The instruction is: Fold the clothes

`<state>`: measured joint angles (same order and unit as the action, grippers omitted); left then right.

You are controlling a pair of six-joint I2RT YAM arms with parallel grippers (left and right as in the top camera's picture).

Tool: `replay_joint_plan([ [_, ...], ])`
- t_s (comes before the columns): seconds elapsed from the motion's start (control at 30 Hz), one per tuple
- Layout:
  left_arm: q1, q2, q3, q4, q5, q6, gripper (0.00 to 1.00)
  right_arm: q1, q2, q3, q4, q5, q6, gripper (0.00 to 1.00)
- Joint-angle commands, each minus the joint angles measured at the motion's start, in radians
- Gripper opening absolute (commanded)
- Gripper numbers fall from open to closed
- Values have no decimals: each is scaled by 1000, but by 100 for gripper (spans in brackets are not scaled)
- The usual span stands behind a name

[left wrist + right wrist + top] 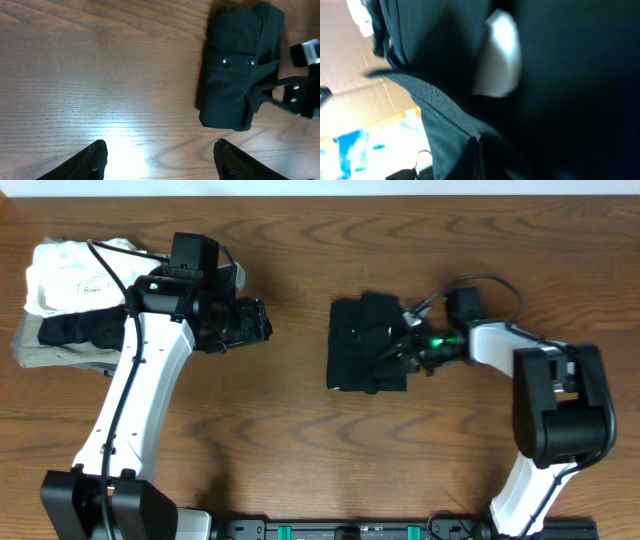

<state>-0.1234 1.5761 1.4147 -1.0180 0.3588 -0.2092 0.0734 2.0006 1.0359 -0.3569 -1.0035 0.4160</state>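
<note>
The black T-shirt (pixel 362 345) lies folded into a small rectangular bundle at the middle of the table. It also shows in the left wrist view (pixel 232 70). My right gripper (pixel 400 348) is at the bundle's right edge, and its fingers (pixel 256 92) meet on a pinched fold of the cloth. The right wrist view is filled with black fabric (pixel 545 100) and a ribbed hem, and the fingers are hidden there. My left gripper (pixel 255 323) is open and empty over bare wood, to the left of the shirt. Its two fingertips (pixel 160 160) are wide apart.
A pile of folded garments sits at the far left: a white one (pixel 70 275) on top, a dark one (pixel 80 328) and a grey one (pixel 45 352) beneath. The left arm reaches across beside it. The table's wooden top (pixel 300 440) runs to the front edge.
</note>
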Motion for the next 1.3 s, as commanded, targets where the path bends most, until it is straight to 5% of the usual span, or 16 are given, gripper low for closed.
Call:
replay_joint_plan([
  [0.0,3,6,-4,-5,-13,10,70,-55,7,-2,1,5,-16,1],
  [0.33,3,6,-4,3,-13,10,70,-131,-163,17,69,-138,-5,1],
  [0.6,3,6,-4,33,-13,9,70,47,-286,17,276,-174,137,1],
  [0.83,3,6,-4,32,-13,10,71,205,-176,16,247,-71,169,1],
  [1.27,3,6,-4,32,-13,10,70,225,163,16,375,-162,246,1],
])
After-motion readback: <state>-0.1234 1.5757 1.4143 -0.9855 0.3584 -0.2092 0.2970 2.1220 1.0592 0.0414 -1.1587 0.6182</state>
